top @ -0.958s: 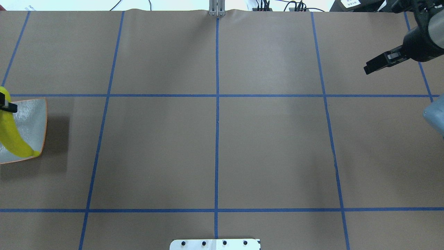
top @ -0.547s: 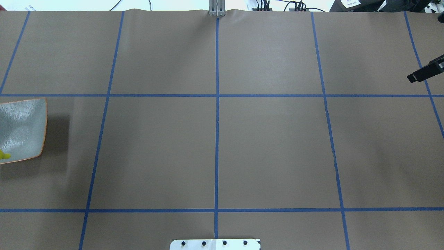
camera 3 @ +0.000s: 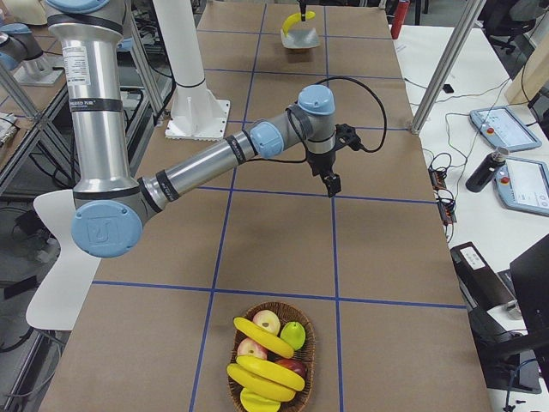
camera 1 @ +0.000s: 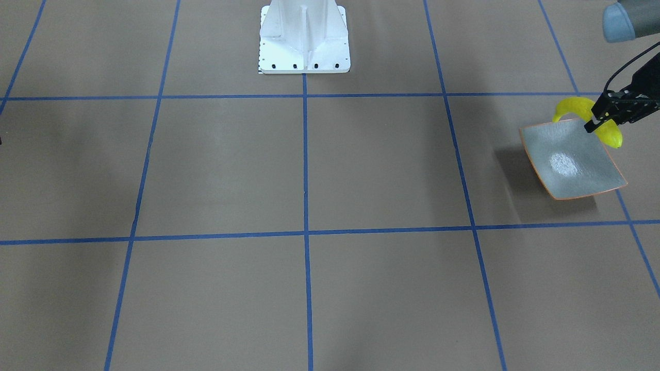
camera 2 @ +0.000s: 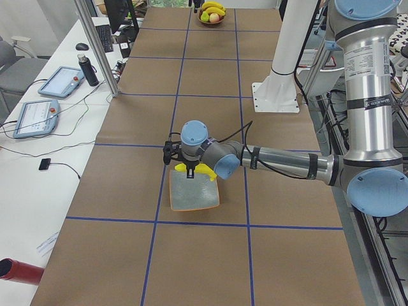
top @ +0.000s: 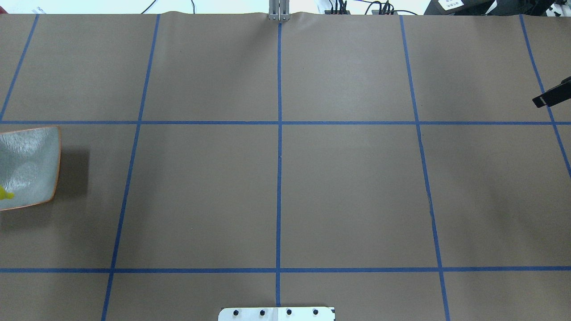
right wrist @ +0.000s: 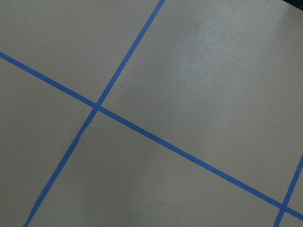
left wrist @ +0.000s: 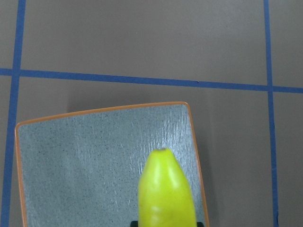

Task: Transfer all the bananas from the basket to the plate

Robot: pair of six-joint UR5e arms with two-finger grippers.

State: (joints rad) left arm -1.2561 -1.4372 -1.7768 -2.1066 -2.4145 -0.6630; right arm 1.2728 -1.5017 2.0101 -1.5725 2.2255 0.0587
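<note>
Left hand [camera 1: 594, 123] holds banana [camera 1: 571, 106], seemingly above plate [camera 1: 572, 165].

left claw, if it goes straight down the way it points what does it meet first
Probably the plate, near its rim, though depth is unclear. The banana held in the left claw would touch it first.

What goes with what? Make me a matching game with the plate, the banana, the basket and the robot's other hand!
Things:
1. plate
2. banana
3. basket
4. right hand

Clues:
a. yellow, gripped by the left hand
b. woven and brown
c. grey-green with an orange rim
d. black, up in the air, holding nothing

Pairs: 1-c, 2-a, 3-b, 4-d
</note>
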